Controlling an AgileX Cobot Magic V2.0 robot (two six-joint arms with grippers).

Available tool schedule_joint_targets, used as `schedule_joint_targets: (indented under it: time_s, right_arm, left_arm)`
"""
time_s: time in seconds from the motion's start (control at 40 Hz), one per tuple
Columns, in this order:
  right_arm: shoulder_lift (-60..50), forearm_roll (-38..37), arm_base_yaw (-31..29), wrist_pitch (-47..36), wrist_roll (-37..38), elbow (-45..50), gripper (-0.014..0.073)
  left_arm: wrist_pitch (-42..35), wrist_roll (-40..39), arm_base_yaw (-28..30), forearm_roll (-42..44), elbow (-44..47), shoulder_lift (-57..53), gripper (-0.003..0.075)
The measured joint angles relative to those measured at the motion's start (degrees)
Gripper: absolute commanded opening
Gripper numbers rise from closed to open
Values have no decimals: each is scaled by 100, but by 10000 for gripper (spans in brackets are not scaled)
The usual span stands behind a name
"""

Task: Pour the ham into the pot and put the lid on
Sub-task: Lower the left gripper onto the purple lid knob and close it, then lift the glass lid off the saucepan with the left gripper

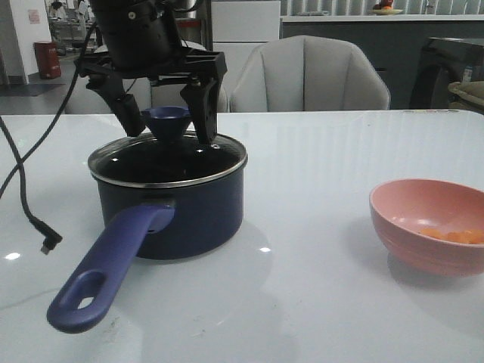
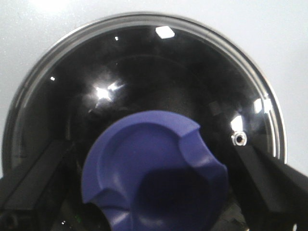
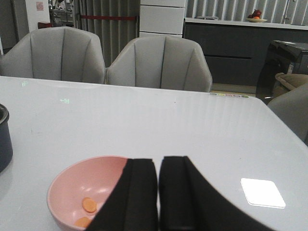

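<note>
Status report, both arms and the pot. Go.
Left gripper open, jaws astride the lid knob, lid on pot. Right gripper shut, empty. Ham in pink bowl.

Even overhead light, glare spots on lid (image 2: 144, 86), mild blur.

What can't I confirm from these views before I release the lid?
- Pot contents: the lid reflects glare in the front and left wrist views, so any ham inside is unreadable.
- Ham count in the pink bowl: cut by the frame edge in front, hidden behind the right pincer in its wrist view.
- Left pincer contact with the knob: fingertips are blurred in the wrist view.
</note>
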Motion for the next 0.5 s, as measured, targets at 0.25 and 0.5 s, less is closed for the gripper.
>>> schedule_joint_targets:
  time_s: [0.25,0.5]
  right_arm:
    - [0,0,0,0,0,0,190]
    - [0,0,0,0,0,0,190]
  left_arm:
    - [-20,-172,0,162,-21,47,544]
    - [-55,-186,0,137,-66,60,318]
